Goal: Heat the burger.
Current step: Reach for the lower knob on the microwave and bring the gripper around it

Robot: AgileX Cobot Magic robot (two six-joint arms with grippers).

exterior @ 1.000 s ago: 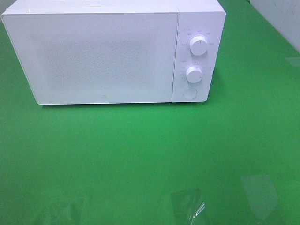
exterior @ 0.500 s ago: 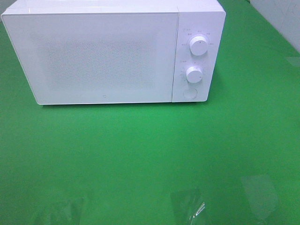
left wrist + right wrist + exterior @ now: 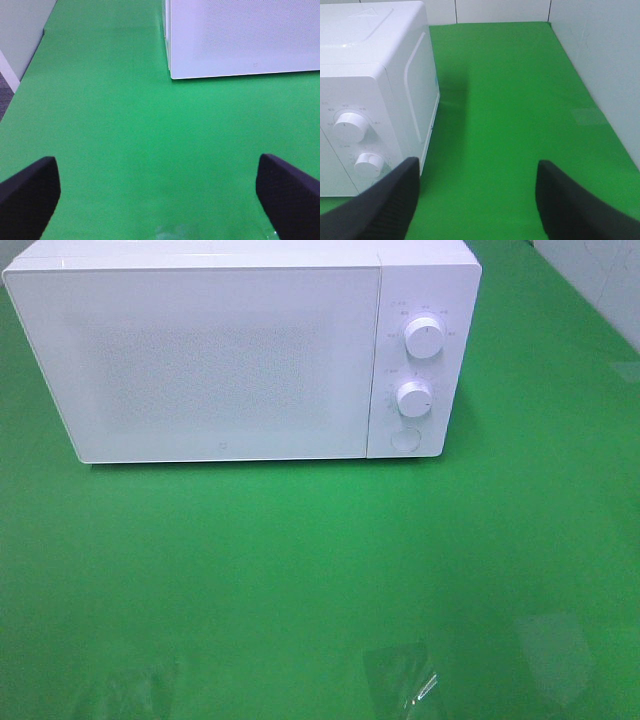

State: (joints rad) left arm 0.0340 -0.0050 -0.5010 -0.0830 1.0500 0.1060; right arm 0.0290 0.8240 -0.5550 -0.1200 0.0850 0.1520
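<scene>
Two grippers are seen open and empty: the left gripper [image 3: 159,196] and the right gripper [image 3: 479,200]. The burger is not seen; it may be shut inside the microwave [image 3: 220,360]. Next, a knob [image 3: 414,398] likely must be turned.

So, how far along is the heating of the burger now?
Done: nothing that can be confirmed. The microwave has its door shut and no burger shows in any view, so it may be inside or not. In hand: nothing; the left gripper and right gripper are open and empty. Left: unclear from these views.
</scene>
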